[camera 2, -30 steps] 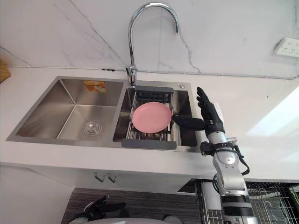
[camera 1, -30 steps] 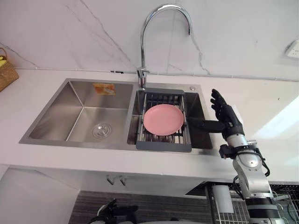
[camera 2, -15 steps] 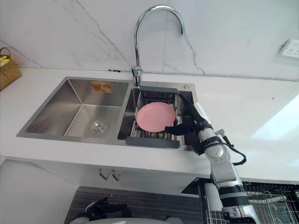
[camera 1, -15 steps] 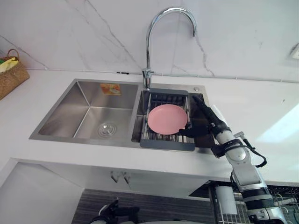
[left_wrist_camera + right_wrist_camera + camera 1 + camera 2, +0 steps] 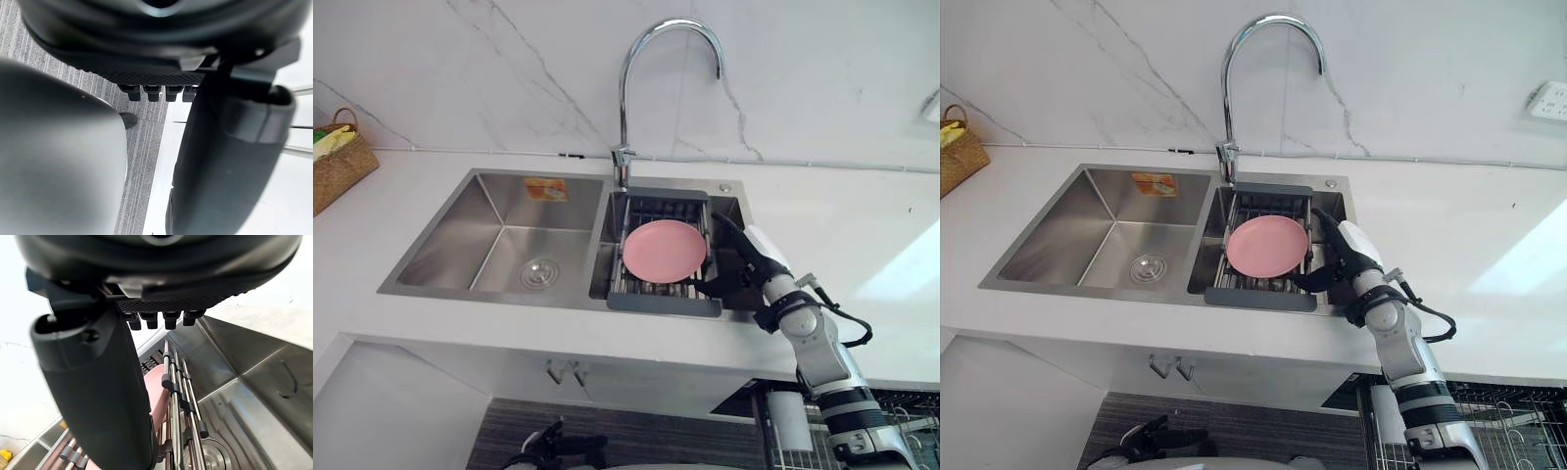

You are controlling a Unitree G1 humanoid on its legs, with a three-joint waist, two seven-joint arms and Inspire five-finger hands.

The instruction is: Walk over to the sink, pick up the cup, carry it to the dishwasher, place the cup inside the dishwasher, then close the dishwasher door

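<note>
**Left eye view.** The walk to the sink is judged complete, since it is seen from close above, left of the frame's centre. In its right basin a grey rack is set, and on it lies a pink plate. The thing to be picked up is thus a plate rather than a cup. The right hand is lowered into the gap just right of the rack. Its fingers are held straight and its thumb is spread toward the rack's lower right corner. Nothing is held, and the plate is not yet touched. The left hand hangs at the bottom edge with relaxed fingers and nothing in it. The tap arches over the sink, and a wicker basket stands on the bench at the far left.

**Right eye view.** The same layout is shown. A wire rack is seen at the lower right below the bench and is judged to belong to the open dishwasher.

**Left wrist view.** A grey striped floor is seen past the idle left hand.

**Right wrist view.** The thumb is extended beside the rack's bars, with the plate's pink edge just past it. The fingers close on nothing.

Only the approach is judged done. The grasp, the carry, the placing in the dishwasher and the closing of its door all remain.
</note>
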